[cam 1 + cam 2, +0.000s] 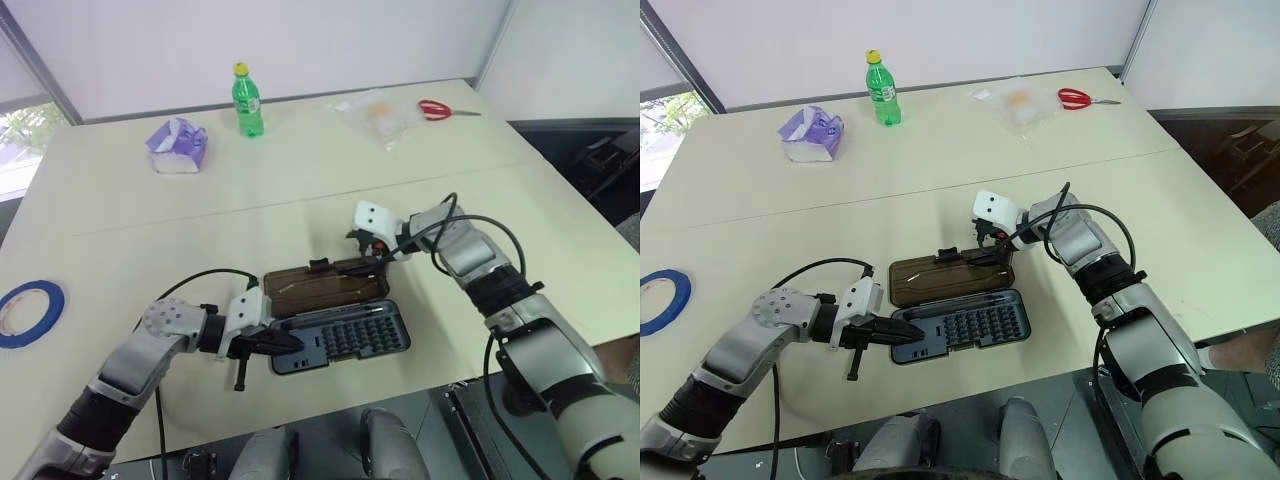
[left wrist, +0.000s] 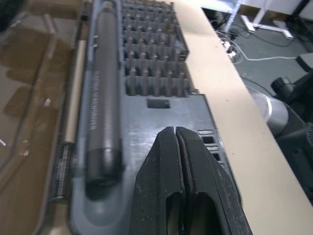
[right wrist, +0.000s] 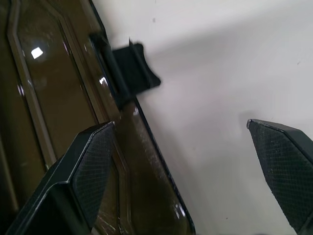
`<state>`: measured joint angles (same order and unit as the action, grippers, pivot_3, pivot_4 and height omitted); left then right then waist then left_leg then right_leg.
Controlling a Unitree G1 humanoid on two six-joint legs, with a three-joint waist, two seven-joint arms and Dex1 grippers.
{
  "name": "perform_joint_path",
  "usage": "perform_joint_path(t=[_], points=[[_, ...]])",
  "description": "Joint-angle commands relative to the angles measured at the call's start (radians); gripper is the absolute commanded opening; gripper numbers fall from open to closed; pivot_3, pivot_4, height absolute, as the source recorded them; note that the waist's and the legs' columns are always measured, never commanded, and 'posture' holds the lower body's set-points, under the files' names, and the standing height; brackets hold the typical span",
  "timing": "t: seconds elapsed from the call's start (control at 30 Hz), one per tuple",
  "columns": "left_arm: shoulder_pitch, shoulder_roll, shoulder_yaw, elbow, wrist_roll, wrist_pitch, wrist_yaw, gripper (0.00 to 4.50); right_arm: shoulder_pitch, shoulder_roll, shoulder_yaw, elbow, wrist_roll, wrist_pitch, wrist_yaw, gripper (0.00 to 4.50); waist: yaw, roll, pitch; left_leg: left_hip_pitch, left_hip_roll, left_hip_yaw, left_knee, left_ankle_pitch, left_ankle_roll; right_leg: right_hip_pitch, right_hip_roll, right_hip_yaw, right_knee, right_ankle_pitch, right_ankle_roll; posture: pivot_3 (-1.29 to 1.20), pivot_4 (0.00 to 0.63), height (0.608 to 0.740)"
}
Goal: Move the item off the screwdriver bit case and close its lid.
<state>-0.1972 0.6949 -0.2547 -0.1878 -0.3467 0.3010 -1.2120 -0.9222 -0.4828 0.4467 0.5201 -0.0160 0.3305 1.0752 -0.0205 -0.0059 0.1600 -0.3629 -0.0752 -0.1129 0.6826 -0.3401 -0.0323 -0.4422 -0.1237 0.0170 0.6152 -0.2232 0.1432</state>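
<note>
Closest to me in the head views, my left pincer (image 1: 262,346) is clamped shut with nothing in it, its tips pressed on the near-left end of the screwdriver bit case (image 1: 340,338). Beyond it my right pincer (image 1: 368,243) stands wide open at the far edge of the lid (image 1: 325,285), beside the latch (image 1: 319,264). Blue tape (image 1: 28,312) lies well off to the left on the bench (image 1: 300,190), so removal looks done; closing is the step in hand.

Left wrist view: shut fingers (image 2: 168,171) rest on the grey base beside the driver handle (image 2: 103,107).

Right wrist view: one finger (image 3: 90,169) sits over the lid's brown rim, the other (image 3: 286,169) over bare bench. Next I judge I must hook that edge and swing it over while the left steadies the base.
</note>
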Motion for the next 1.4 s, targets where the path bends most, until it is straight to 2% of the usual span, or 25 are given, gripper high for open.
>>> perform_joint_path(t=[0.03, 0.2, 0.23, 0.27, 0.33, 0.5, 0.8, 0.97, 1.17, 1.3, 1.4], points=[[0.02, 0.016, 0.007, 0.003, 0.022, 0.027, 0.025, 0.04, -0.036, 0.014, -0.025, 0.038, -0.026, -0.052, -0.005, 4.5, 0.0, 0.0, 0.0, 0.0, 0.0, 0.0, 0.0, 0.0, 0.0, 0.0, 0.0, 0.0, 0.0, 0.0, 0.0, 0.0, 0.15, 0.74], [0.014, 0.018, 0.013, 0.005, 0.026, 0.023, 0.032, 0.04, -0.035, 0.035, -0.037, 0.071, -0.041, -0.076, -0.002, 4.5, 0.0, 0.0, 0.0, 0.0, 0.0, 0.0, 0.0, 0.0, 0.0, 0.0, 0.0, 0.0, 0.0, 0.0, 0.0, 0.0, 0.15, 0.74], [0.015, 0.019, 0.014, 0.005, 0.027, 0.022, 0.033, 0.0, -0.032, 0.038, -0.038, 0.07, -0.043, -0.075, 0.004, 3.92, 0.0, 0.0, 0.0, 0.0, 0.0, 0.0, 0.0, 0.0, 0.0, 0.0, 0.0, 0.0, 0.0, 0.0, 0.0, 0.0, 0.15, 0.74], [0.015, 0.019, 0.015, 0.005, 0.027, 0.022, 0.033, 0.0, -0.029, 0.038, -0.038, 0.069, -0.047, -0.077, 0.01, 3.66, 0.0, 0.0, 0.0, 0.0, 0.0, 0.0, 0.0, 0.0, 0.0, 0.0, 0.0, 0.0, 0.0, 0.0, 0.0, 0.0, 0.15, 0.74], [0.012, 0.019, 0.019, 0.005, 0.025, 0.022, 0.035, 0.0, -0.021, 0.035, -0.031, 0.068, -0.059, -0.088, 0.023, 2.73, 0.0, 0.0, 0.0, 0.001, 0.0, 0.0, 0.0, 0.0, 0.0, 0.0, 0.0, 0.0, 0.0, 0.0, 0.0, 0.0, 0.15, 0.74], [-0.005, 0.013, 0.024, 0.017, 0.033, 0.009, 0.043, 0.0, -0.001, 0.025, -0.021, 0.051, -0.073, -0.107, 0.068, 0.09, 0.001, 0.0, 0.0, 0.003, 0.0, 0.0, 0.0, 0.0, 0.0, 0.002, 0.0, 0.0, 0.0, 0.0, 0.0, 0.0, 0.15, 0.74], [-0.025, -0.003, 0.063, 0.022, -0.004, 0.059, 0.067, 0.0, 0.022, 0.026, -0.008, -0.005, -0.108, -0.122, 0.1, 0.09, 0.0, 0.0, 0.0, 0.006, 0.002, 0.0, -0.002, 0.0, 0.0, 0.004, 0.002, 0.001, 0.0, 0.0, 0.0, 0.0, 0.15, 0.74], [-0.085, -0.017, 0.205, 0.003, -0.192, 0.278, 0.117, 0.0, 0.04, -0.018, -0.032, -0.15, -0.181, -0.19, 0.009, 0.09, 0.0, 0.0, 0.0, 0.004, 0.002, 0.0, -0.001, 0.0, 0.0, 0.002, 0.002, 0.001, 0.001, 0.0, 0.0, 0.0, 0.15, 0.74], [-0.207, -0.054, 0.412, 0.029, -0.414, 0.505, 0.25, 0.0, 0.148, -0.084, -0.076, -0.459, -0.244, -0.197, -0.087, 0.09, 0.004, 0.0, 0.0, -0.002, 0.001, -0.001, 0.0, 0.0, 0.0, -0.003, 0.002, 0.001, 0.002, 0.0, 0.0, 0.0, 0.15, 0.74], [-0.288, -0.102, 0.484, 0.141, -0.414, 0.506, 0.355, 0.0, 0.234, -0.119, -0.096, -0.622, -0.295, -0.264, -0.173, 0.09, 0.005, 0.0, 0.0, -0.003, 0.001, -0.002, 0.0, 0.0, -0.001, -0.003, 0.002, 0.0, 0.001, 0.0, 0.0, 0.0, 0.15, 0.74], [-0.36, -0.14, 0.501, 0.26, -0.375, 0.469, 0.426, 0.0, 0.272, -0.132, -0.115, -0.703, -0.312, -0.244, -0.196, 0.09, 0.005, 0.0, 0.0, -0.003, 0.0, -0.001, 0.001, 0.0, -0.001, -0.003, 0.002, 0.0, 0.001, 0.0, 0.0, 0.0, 0.15, 0.74]])
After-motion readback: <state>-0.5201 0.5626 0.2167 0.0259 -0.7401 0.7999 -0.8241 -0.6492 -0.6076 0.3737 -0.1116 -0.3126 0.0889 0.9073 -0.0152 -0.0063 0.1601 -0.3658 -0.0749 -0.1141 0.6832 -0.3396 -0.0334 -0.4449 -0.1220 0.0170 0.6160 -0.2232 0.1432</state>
